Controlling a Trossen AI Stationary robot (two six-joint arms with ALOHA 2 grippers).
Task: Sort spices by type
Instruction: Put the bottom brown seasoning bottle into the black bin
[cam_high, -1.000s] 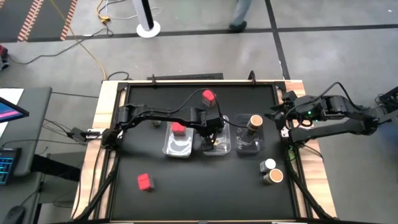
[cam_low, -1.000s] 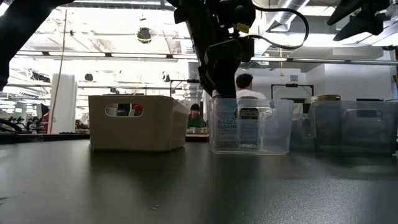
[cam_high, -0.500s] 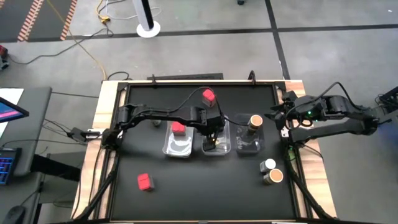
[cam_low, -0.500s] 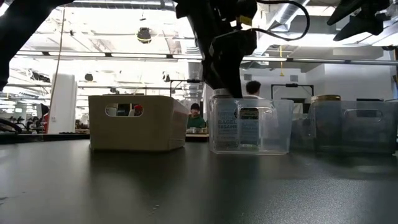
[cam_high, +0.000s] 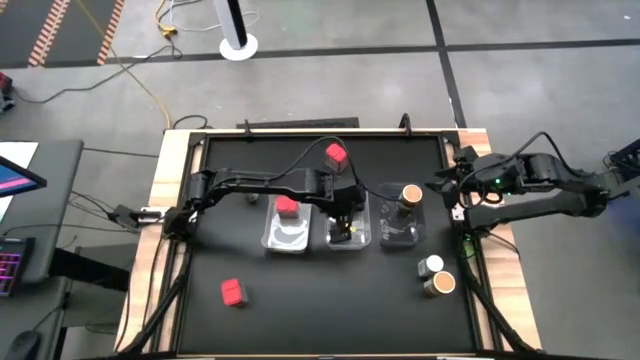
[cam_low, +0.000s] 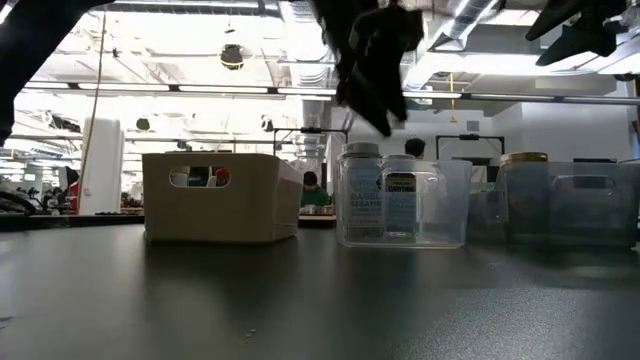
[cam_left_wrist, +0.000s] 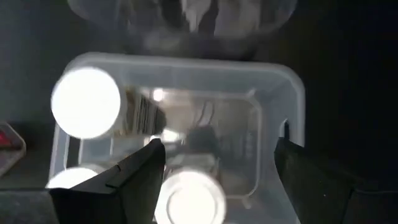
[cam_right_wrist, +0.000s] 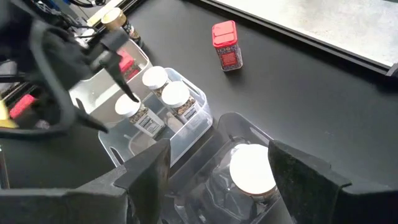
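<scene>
While the left gripper (cam_high: 345, 221) hangs wide and empty over the middle tray (cam_high: 362, 240), two white-lidded and tan-lidded jars (cam_high: 437, 277) lie at four o'clock — nearer the open right gripper (cam_high: 447, 182).

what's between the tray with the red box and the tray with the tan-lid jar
The middle tray holding white-lid jars, with the left claw above it; shown in the high view.

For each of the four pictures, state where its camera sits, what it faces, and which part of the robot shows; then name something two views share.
High: overhead, facing down on the table; both arms show.
Low: table height, looking level across; the left gripper hangs above the middle tray.
Left wrist: looks down past its open fingers into that tray.
Right wrist: at the table's right edge, looks past its fingers across the trays.
Shared: white-lidded jars in the middle tray, in both wrist views.
</scene>
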